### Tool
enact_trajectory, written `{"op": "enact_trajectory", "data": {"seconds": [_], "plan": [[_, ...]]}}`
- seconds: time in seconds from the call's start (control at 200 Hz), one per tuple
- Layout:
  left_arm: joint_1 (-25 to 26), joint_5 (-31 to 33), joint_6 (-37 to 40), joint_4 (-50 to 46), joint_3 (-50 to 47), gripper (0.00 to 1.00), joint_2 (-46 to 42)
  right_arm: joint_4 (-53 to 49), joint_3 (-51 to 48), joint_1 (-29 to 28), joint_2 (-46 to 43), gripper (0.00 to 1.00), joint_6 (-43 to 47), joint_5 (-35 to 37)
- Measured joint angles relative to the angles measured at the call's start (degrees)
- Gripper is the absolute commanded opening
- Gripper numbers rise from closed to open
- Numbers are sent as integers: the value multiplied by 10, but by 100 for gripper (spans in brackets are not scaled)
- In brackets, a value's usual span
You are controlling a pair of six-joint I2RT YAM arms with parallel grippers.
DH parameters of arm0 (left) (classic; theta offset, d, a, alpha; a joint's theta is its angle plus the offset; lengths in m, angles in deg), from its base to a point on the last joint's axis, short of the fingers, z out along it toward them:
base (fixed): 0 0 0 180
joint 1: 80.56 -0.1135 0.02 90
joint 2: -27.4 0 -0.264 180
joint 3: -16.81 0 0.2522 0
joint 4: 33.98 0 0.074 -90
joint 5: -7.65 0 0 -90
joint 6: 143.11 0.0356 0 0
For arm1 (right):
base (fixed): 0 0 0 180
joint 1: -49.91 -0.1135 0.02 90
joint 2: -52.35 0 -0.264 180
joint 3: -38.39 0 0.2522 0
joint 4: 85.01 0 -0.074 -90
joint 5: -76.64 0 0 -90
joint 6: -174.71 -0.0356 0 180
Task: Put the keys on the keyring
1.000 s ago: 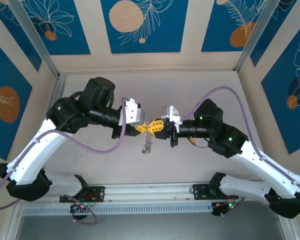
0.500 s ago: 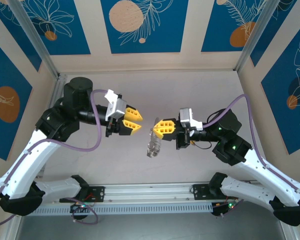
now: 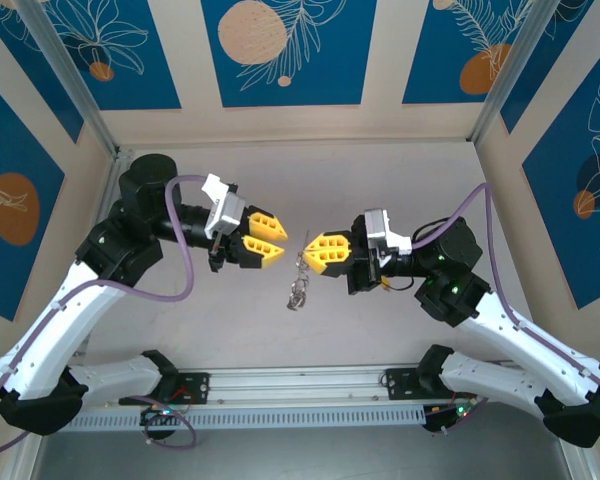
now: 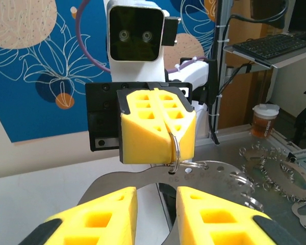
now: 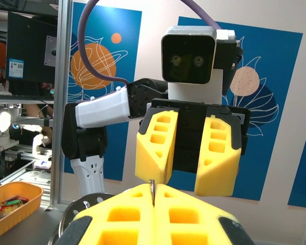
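Keyring [image 4: 176, 145] hangs pinched in the closed right gripper [image 3: 316, 250], a flat metal plate with small rings dangling beneath; left gripper [image 3: 280, 241] faces it, jaws parted, holding nothing.

Found right pincer [image 5: 153, 198] clamped, yellow fingers together, on a thin metal edge, probably the keyring [image 5: 152, 186]. Noted left pincer [image 5: 185, 176] opposite, fingers parted. Recorded orange tray [image 5: 13, 196] at lower left, holding small items.

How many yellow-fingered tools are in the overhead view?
2: the left tool, open, left of centre; the right tool facing it, shut on the thin grey metal keyring.
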Motion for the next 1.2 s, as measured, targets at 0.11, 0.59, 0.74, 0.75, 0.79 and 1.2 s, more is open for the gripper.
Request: {"op": "enact_trajectory", "data": {"seconds": [0.11,0.59,0.74,0.75,0.79,1.2], "plan": [[0,-5,-13,25,-9,26,0,11,0,0,2,0,-5,0],[1,-16,-48,86,-25,21,10,15,0,0,14,0,-9,0],[8,-16,-41,75,-25,21,16,15,0,0,14,0,-9,0],[8,-16,-40,74,-25,21,16,15,0,0,14,0,-9,0],[10,-15,-35,68,-25,20,17,15,0,0,14,0,-9,0],[24,2,-2,23,-23,20,19,15,0,0,14,0,-9,18]]}}
